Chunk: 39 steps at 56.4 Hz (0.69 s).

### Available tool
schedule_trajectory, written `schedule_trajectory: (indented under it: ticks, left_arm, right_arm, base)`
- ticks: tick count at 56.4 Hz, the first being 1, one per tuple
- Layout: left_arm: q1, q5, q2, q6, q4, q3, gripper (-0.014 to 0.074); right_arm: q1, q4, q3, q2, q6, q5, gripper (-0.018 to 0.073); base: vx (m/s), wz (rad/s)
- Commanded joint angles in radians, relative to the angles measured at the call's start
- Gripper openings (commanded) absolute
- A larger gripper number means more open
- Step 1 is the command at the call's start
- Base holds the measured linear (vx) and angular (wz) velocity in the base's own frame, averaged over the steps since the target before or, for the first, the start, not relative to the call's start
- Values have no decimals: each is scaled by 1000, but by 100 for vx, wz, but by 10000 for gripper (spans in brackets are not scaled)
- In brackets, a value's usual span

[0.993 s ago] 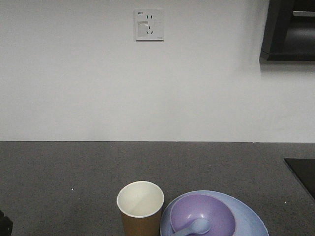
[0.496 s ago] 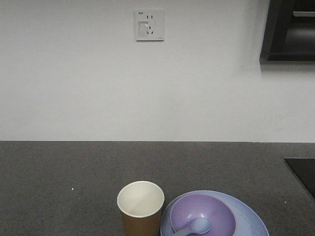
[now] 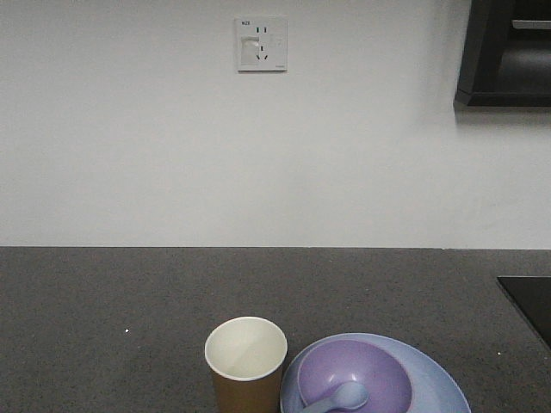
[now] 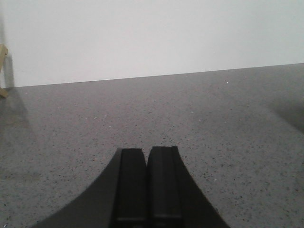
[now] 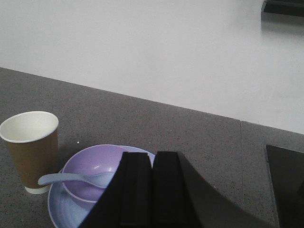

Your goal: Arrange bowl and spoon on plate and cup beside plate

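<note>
Right wrist view showed the right gripper [image 5: 152,190], fingers pressed together, above the plate [image 5: 59,209] holding bowl [image 5: 88,166] and spoon [image 5: 71,178]; cup [image 5: 29,149] stood at the plate's left edge.

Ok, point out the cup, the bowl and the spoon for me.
cup [image 5: 29,127], right wrist view, white inside.
bowl [image 5: 88,163], right wrist view, purple inner wall.
spoon [image 5: 61,178], right wrist view, handle across the bowl's rim.
</note>
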Motion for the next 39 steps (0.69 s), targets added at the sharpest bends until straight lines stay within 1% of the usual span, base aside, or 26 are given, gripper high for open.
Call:
schedule_trajectory:
  ticks: [1, 34, 37, 39]
  left_arm:
    - [2, -76, -7, 0, -4, -24, -3]
    - [2, -76, -7, 0, -4, -24, -3]
    - [2, -76, -7, 0, -4, -24, -3]
    - [2, -76, -7, 0, -4, -24, -3]
  right_arm:
    - [0, 2, -24, 8, -7, -82, -12]
    - [0, 0, -24, 8, -9, -82, -12]
    - [0, -5, -24, 8, -9, -80, -12]
    - [0, -26, -23, 9, -8, -79, -12]
  base:
    - [0, 0]
    - [0, 0]
    - [0, 0]
    - [0, 0]
